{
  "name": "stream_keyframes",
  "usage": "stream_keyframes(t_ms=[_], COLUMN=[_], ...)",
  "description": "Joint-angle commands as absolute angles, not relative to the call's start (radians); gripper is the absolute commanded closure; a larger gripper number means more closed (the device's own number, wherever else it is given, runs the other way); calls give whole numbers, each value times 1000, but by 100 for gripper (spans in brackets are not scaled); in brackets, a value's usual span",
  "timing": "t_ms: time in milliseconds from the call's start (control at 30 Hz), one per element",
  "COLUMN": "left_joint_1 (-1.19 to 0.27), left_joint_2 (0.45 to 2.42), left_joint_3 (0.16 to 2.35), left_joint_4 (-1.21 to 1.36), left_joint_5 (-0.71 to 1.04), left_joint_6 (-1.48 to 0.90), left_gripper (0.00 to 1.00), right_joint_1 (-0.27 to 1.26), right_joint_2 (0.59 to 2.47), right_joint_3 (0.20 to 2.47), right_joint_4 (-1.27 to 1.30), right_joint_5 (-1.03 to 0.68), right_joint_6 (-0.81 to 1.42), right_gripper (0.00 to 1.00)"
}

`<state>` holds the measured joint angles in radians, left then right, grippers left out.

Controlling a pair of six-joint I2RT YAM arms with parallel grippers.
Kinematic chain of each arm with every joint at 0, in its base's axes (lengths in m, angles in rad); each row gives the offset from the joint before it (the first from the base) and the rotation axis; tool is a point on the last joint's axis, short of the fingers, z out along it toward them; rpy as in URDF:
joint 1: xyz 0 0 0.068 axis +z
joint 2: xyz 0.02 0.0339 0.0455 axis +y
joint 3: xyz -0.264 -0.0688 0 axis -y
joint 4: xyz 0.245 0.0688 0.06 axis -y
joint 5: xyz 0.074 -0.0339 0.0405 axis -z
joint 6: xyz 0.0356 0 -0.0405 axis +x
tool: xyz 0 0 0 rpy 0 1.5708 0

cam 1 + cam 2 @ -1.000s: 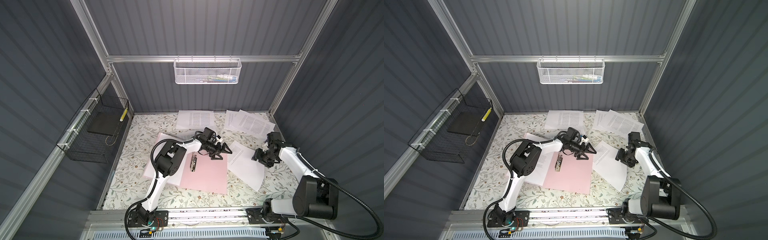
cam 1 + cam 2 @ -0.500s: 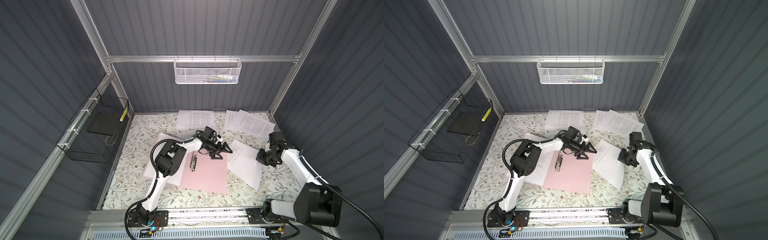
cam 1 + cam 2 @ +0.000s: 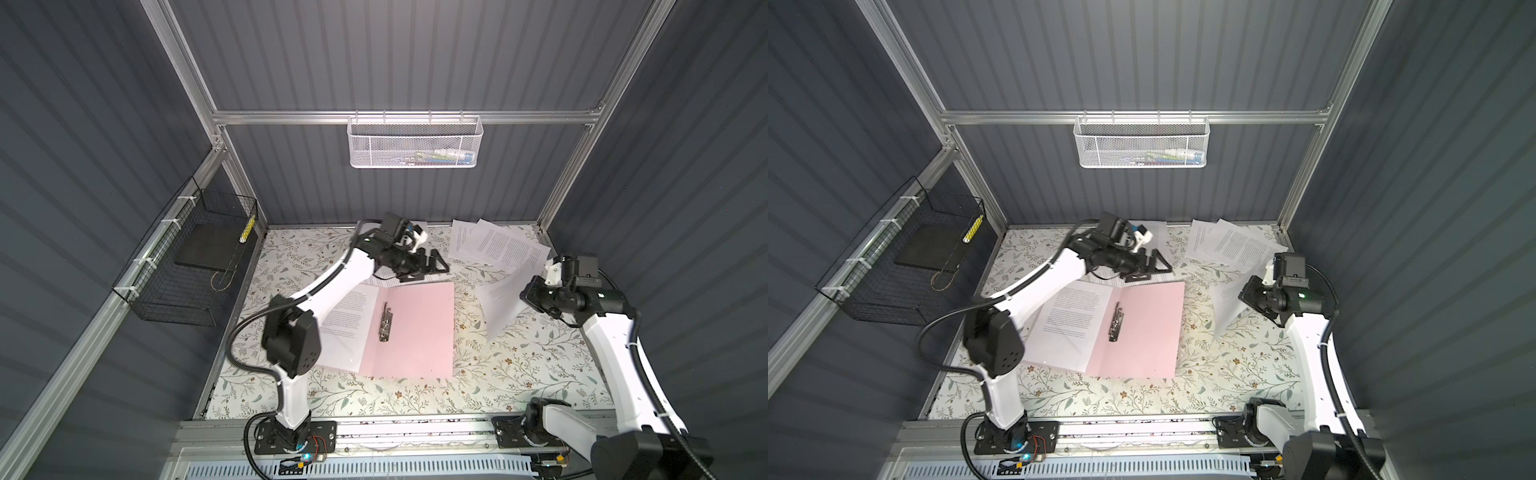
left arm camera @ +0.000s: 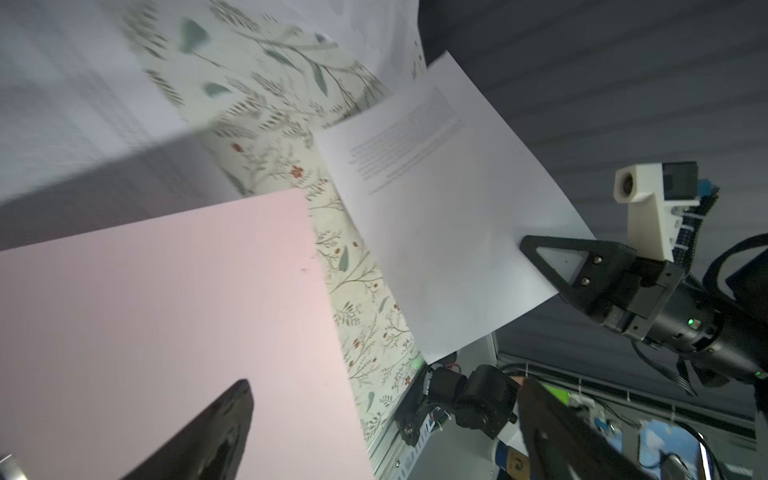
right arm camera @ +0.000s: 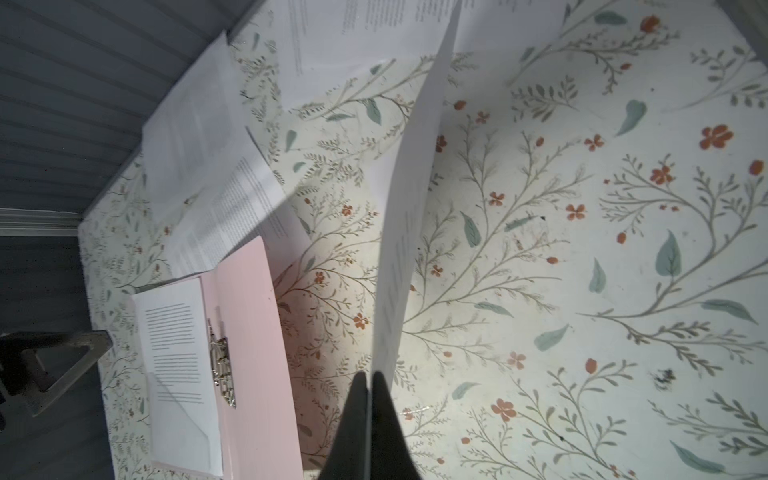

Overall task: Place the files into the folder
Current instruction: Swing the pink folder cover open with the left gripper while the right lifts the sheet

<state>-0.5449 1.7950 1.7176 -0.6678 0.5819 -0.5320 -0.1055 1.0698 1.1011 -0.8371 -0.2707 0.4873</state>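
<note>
The right fingers (image 5: 353, 419) are closed on a white printed paper sheet (image 5: 409, 208), held up beside the open pale pink card folder (image 3: 419, 328) on the tabletop (image 3: 519, 374). It is best carried flat over the folder, clear of the spread, empty left fingers (image 3: 435, 264).

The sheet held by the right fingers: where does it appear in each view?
Top view: the sheet hangs tilted, right of the folder.
Top view: the same sheet, right of the folder.
Left wrist: the sheet past the folder's corner, its edge in the right fingers.
Right wrist: edge-on, rising from the right fingers.
Landmark: the pink folder shows in all four.
</note>
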Motion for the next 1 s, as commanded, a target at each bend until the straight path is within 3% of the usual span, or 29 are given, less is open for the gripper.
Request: stream_keyframes(t_ms=[0,200,367,467,633,833,967], left_joint_1=[-401,-193,-75,-9,52,83,83], left_joint_2=[1667,1508,1487,1515,1559,1648,1672], left_joint_3=[1628,1450,1317,1276,1252,1260,1240], left_joint_4=[-906,-996,-937,-911,-841,-791,-769], left_joint_5=[376,274,277,258,229,253,240], left_joint_6=[-377,-308,-354,-373,-384,-395,-407], left_gripper=[0,0,0,0,0,0,0], right_joint_1=[-81,29,212,313,389,393,393], right_joint_2=[1045,1061,1188,1232,1227,1126,1019], right_joint_3=[1141,1367,1583,1598,1418,962,651], right_joint_4=[-856,-865,-811,-673,-380,-91,-1], right_joint_5=[-325,-381,-402,-475,-559,-492,-356], right_joint_6=[509,536,601,699,835,909,932], right_gripper=[100,100,100,100,100,100,100])
